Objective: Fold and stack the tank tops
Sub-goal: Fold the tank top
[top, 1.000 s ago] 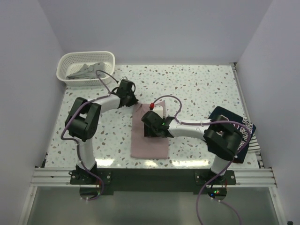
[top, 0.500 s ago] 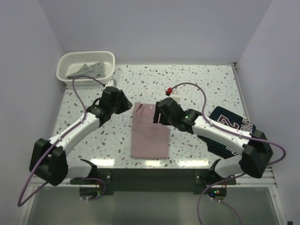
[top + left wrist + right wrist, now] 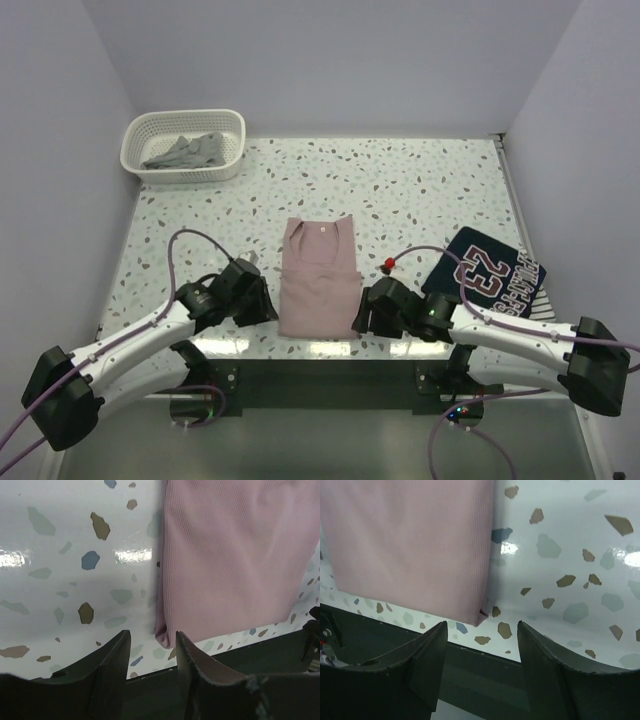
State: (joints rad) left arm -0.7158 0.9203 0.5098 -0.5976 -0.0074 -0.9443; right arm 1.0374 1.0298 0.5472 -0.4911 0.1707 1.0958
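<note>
Top external: you see pink top (image 3: 318,280) part-folded, centre, near edge.
Left gripper (image 3: 152,641): jaws apart, empty, at its corner.
Right gripper (image 3: 482,630): jaws apart, empty.
Navy top (image 3: 490,275): folded, right.
Grey top (image 3: 185,152): in basket (image 3: 135,140), unfolded.

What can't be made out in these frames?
- Grey top, top view: bunched in the basket; too small to tell its shape or fold.
- Navy top, top view: near edge hidden under the right arm; in neither wrist view.
- Pink top: wrist views show only its near corners; layer count unclear.
- Left gripper, right gripper: top view doesn't clearly show how wide their jaws are apart.
</note>
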